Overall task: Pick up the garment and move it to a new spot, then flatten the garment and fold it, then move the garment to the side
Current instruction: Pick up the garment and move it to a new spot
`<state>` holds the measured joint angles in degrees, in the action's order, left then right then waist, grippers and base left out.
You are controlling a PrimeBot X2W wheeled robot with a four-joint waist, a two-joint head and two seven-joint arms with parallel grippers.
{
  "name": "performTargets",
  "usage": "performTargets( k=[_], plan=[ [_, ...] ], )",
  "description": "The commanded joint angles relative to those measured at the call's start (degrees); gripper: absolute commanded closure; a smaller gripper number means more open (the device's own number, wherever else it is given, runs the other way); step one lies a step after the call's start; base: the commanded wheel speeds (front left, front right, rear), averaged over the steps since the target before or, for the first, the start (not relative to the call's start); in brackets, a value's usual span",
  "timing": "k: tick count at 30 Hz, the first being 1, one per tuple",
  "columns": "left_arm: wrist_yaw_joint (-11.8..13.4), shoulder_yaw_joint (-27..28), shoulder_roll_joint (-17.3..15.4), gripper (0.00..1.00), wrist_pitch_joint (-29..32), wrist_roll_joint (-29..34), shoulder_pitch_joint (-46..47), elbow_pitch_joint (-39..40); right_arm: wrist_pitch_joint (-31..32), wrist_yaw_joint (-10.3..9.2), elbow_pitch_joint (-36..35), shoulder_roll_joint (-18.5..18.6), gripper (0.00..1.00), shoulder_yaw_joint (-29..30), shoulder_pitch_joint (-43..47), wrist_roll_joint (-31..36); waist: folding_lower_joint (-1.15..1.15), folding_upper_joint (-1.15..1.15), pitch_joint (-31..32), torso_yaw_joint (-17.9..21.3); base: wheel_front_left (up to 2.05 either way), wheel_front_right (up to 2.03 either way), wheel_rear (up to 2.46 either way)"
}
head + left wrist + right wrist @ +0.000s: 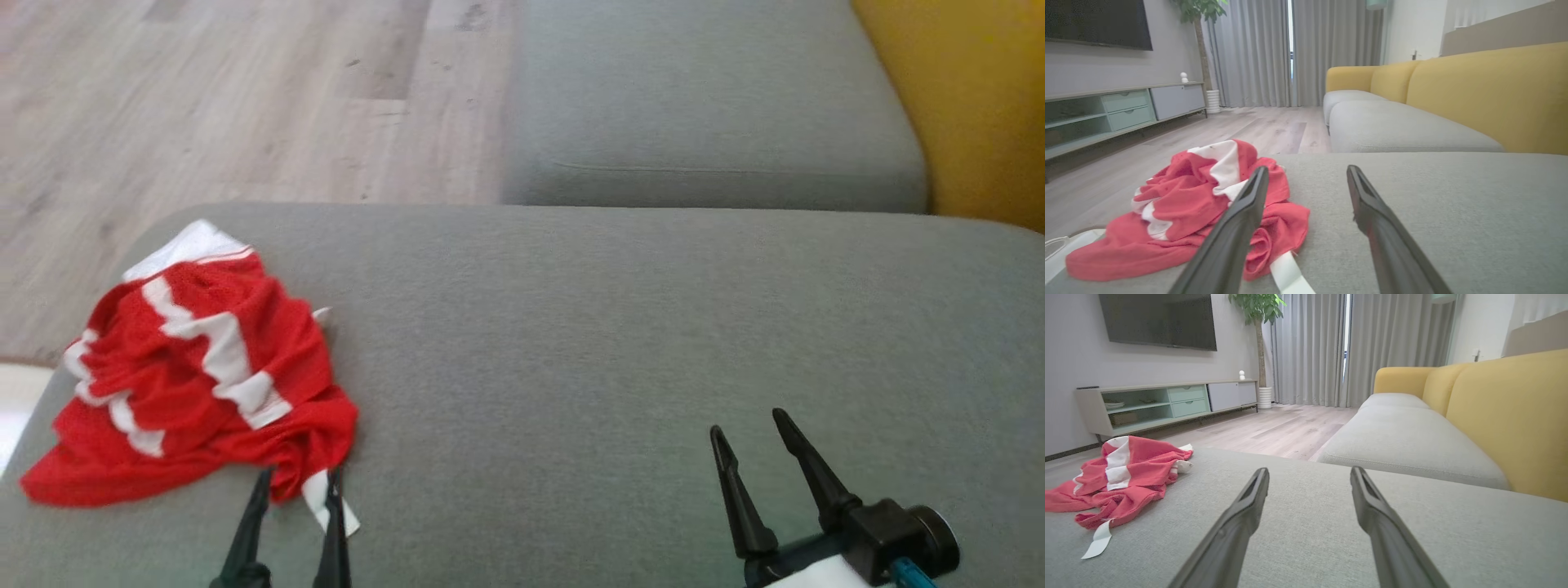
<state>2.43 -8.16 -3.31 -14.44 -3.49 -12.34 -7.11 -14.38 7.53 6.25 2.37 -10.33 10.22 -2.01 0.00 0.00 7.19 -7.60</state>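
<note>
By the left edge of the cushion (571, 327) lies the garment (196, 367).

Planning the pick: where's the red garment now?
In the head view the garment lies crumpled at the left end of the grey cushion, beside the floor, its near hem at the tips of the open left gripper.

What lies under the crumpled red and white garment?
The crumpled red and white mesh garment rests on the grey fabric cushion. Anything beneath its folds is covered and cannot be seen.
</note>
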Motion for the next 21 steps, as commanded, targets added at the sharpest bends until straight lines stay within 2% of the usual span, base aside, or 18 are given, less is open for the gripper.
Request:
performTargets(
  k=[1, 15, 21],
  plan=[
    [0.0, 2.7, 0.4, 0.0, -0.6, -0.2, 1.9, 1.4, -0.6, -0.04, -1.8, 0.5, 0.0, -1.4, -1.7, -0.4, 0.0, 0.0, -0.4, -3.0, 0.0, 0.0, 0.0],
    [-1.1, 6.8, 0.2, 0.0, -0.6, 1.1, 1.4, 1.4, -0.6, -0.04, -1.5, 0.5, 0.0, -2.2, -2.1, -1.3, 0.0, 0.0, -1.5, -16.7, 0.0, 0.0, 0.0],
    [-0.6, 8.8, 0.3, 0.0, -0.6, 0.4, 1.2, 3.2, -0.6, -0.04, -1.3, 0.5, 0.0, -3.2, -3.6, -0.5, 0.0, 0.0, -3.4, -18.9, 0.0, 0.0, 0.0]
  ],
)
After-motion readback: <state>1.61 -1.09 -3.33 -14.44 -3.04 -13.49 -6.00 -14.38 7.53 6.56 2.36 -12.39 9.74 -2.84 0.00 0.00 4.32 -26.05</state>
